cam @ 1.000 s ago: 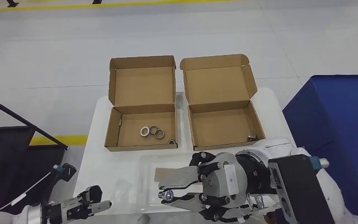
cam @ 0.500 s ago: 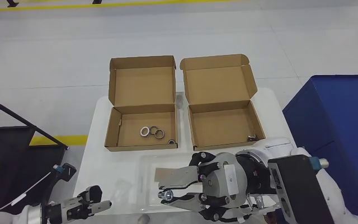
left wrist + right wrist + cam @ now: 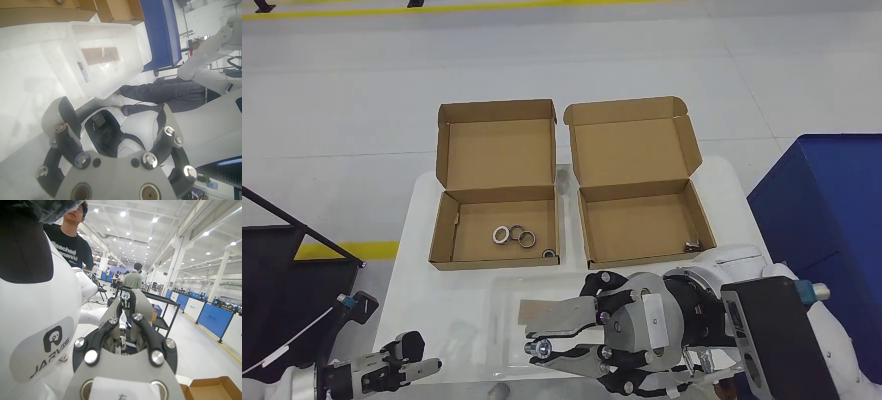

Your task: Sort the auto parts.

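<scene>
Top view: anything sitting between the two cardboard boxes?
No. The left box and the right box stand apart, side by side, with just a narrow bare strip of white table between them, visible in the top view.

right gripper (image 3: 535, 342) pinches a small metal part (image 3: 539, 348).

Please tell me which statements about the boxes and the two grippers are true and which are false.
1. The left open cardboard box holds silver metal rings. True.
2. The right gripper is empty. False: its fingers are shut on a small metal cylinder.
3. The left gripper is open. True.
4. The right open cardboard box holds nothing. False: small metal parts lie in one of its corners.
</scene>
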